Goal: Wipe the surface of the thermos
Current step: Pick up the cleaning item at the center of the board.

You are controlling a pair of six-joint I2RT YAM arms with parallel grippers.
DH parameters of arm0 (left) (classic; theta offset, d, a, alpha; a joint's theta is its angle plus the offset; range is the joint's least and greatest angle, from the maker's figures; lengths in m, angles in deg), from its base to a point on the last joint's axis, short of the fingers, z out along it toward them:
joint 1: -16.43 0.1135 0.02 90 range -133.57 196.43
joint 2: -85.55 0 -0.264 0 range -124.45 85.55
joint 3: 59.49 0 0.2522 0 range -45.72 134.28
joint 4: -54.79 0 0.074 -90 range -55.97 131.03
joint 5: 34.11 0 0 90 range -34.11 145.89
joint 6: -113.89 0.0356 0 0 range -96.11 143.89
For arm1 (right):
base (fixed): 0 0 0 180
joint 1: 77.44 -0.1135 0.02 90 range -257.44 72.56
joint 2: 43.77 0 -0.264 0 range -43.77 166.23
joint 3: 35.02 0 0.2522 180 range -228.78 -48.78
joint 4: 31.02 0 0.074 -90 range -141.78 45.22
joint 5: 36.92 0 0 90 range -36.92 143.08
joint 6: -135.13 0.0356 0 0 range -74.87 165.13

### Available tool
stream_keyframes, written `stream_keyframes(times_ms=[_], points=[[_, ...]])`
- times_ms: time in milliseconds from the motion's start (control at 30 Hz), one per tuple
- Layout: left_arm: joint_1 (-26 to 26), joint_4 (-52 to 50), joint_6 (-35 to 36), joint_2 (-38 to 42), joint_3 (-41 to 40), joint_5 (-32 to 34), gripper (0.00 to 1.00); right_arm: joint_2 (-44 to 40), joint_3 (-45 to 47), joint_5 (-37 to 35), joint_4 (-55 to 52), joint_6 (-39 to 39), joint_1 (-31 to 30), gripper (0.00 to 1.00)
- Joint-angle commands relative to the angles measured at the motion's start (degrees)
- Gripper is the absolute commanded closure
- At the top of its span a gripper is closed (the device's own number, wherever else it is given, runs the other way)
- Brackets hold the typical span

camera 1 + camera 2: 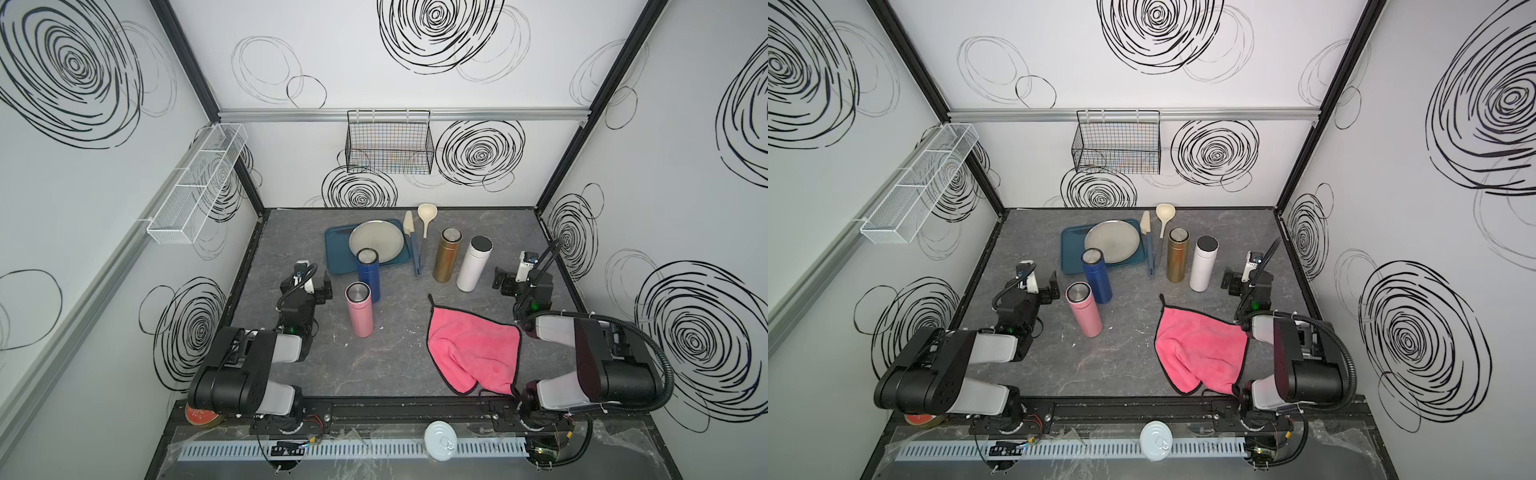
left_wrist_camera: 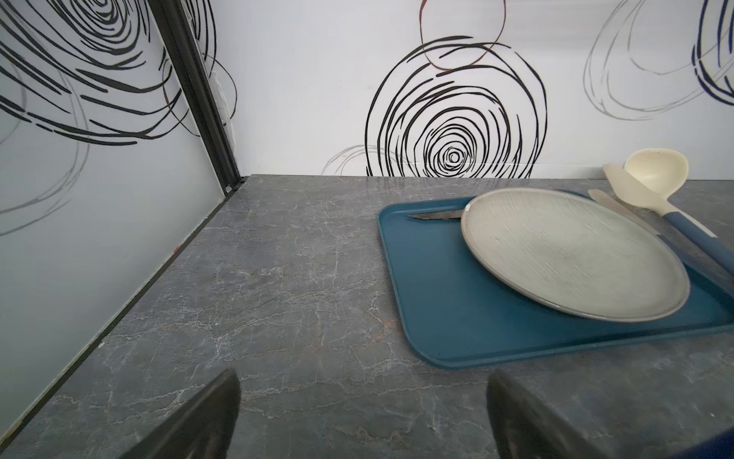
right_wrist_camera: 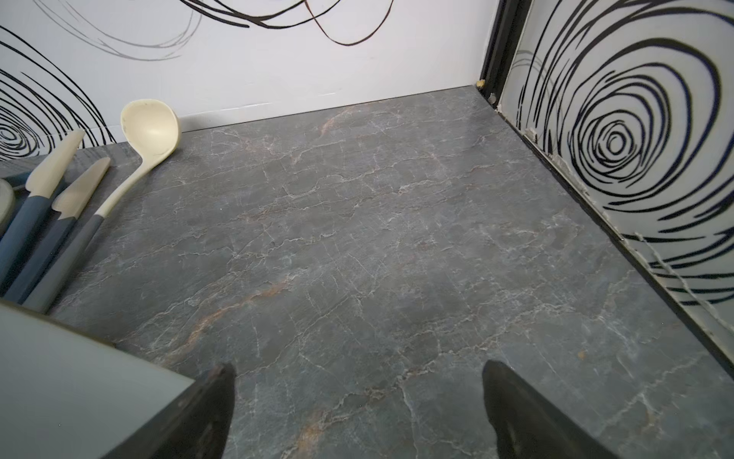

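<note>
- Your left gripper hangs released, jaws spread wide over bare tabletop with nothing between them.
- Your right gripper is likewise released, jaws wide apart and holding nothing.
- You have four upright thermoses on the grey marble-patterned table.
- The pink cylindrical thermos with a steel lid stands nearest your left gripper, not touching it.
- The dark blue thermos stands just behind the pink one, at the front edge of the teal rectangular tray.
- The gold metallic thermos and the white thermos with a black cap stand side by side; your right gripper sits just beside the white one, apart from it.
- The pink microfibre cloth with dark trim lies crumpled flat on the table in front of the white thermos, beside your right arm, ungripped.
- A round grey plate rests on the tray, over a serrated knife blade.
- A blue-handled cream spatula and a grey-handled cream ladle lie between the tray and the gold thermos.
</note>
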Motion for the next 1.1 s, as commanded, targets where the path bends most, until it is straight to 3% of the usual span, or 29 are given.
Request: stream_keyframes(times_ms=[0, 767, 867, 933, 1000, 1067], points=[[-0.2, 4.0, 1.0, -0.5, 1.1, 0.7, 0.01, -0.1, 0.1, -0.6, 1.5, -0.6, -0.3, 0.0], [0.5, 3.9, 0.4, -0.5, 1.2, -0.3, 0.01, -0.8, 1.0, -1.5, 2.7, -0.7, -0.7, 0.0], [-4.5, 2.5, 3.7, 3.7, 0.5, 8.1, 0.01, -4.4, 1.7, -10.2, 0.5, -1.5, -3.7, 0.0], [-9.5, -10.8, 6.7, 10.6, 3.5, 18.1, 0.01, -7.3, -4.1, -16.9, -13.6, 3.0, -4.6, 0.0], [-12.8, -18.0, 6.0, 13.7, 4.9, 25.8, 0.01, -8.1, -7.1, -15.2, -19.8, 4.4, -4.0, 0.0], [-14.5, -16.3, 5.9, 15.6, 3.3, 28.1, 0.01, -8.6, -9.9, -11.9, -25.0, 6.1, -4.2, 0.0]])
